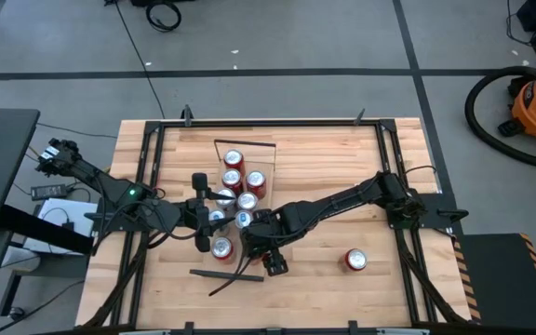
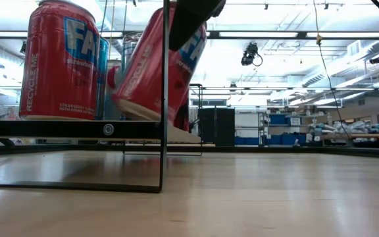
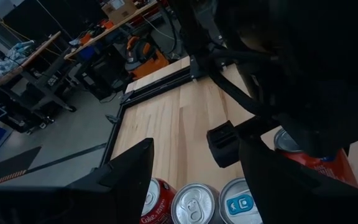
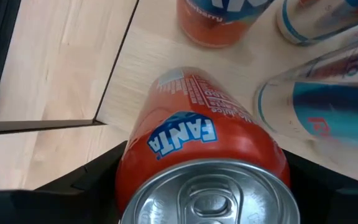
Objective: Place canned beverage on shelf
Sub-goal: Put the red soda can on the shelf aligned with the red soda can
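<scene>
Between the fingers of the right gripper [image 4: 204, 180]: a red Fanta can [image 4: 201, 146] was clamped, one dark finger on each side of its body, silver top toward the wrist camera.
Fanta can, posture: tilted in the low view [image 2: 156, 72], its lower edge touching the shelf [image 2: 71, 128], its upper part under the gripper.
Shelf: a light-wood board with thin dark metal rims [image 1: 249, 154], raised above the plank tabletop [image 1: 342, 163] on a thin metal frame, directly under both grippers.
Beyond the held can: another red can [image 4: 219, 22] and a blue-and-white can [image 4: 328, 18] stood upright on the shelf; a third blue-and-white can [image 4: 319, 102] was just beside the held one.
Upright red can in the low view [image 2: 61, 59]: stood on the shelf, near the tilted can but apart from it.
Left gripper [image 1: 203, 212]: over the same end of the shelf, just beside the right gripper [image 1: 266, 249]; its fingers [image 3: 123, 177] were spread apart with nothing between them.
Under the left gripper: three can tops in a row [image 3: 194, 202].
Away from both grippers: one red can [image 1: 355, 260] stood alone on the tabletop, well apart from the shelf, on the right arm's side.
</scene>
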### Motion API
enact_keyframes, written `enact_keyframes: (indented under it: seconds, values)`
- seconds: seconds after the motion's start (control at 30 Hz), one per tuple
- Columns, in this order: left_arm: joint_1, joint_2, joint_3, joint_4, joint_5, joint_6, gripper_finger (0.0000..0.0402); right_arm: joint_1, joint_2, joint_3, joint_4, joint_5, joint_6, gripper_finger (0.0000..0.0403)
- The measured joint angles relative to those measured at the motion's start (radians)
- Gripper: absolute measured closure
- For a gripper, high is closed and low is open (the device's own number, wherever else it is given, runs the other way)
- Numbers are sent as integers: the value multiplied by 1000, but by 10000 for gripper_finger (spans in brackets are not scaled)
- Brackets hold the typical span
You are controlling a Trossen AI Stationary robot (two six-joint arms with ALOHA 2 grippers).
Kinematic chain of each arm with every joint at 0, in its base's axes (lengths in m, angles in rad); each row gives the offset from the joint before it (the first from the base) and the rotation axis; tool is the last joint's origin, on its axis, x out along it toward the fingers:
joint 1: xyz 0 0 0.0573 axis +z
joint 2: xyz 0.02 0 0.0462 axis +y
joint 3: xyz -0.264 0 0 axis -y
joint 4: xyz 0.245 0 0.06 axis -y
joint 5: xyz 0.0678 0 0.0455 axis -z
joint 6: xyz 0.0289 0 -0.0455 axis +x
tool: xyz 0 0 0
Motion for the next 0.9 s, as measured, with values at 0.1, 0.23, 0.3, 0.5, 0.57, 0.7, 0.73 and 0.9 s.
enact_keyframes:
  seconds: [0.1,0.23,0.3,0.5,0.57,0.7,0.73,0.9]
  values:
    - [0,0,0,0,0,0,153,0,-1,-2,2,-3,-6,79]
    - [0,0,0,0,0,0,153,-1,-1,-3,5,-4,-8,69]
    - [0,0,0,0,0,0,153,-2,-1,-4,8,-6,-8,58]
    - [0,0,0,0,0,0,153,-5,-1,-6,36,-7,-10,35]
    - [0,0,0,0,0,0,153,-5,-1,-6,35,-7,-19,33]
    - [0,0,0,-4,0,0,153,-5,-1,-6,36,-2,-26,36]
    - [0,0,0,-4,0,0,153,-5,-1,-6,37,-2,-26,36]
    - [0,0,0,-4,0,0,153,-5,-1,-6,39,-2,-26,36]
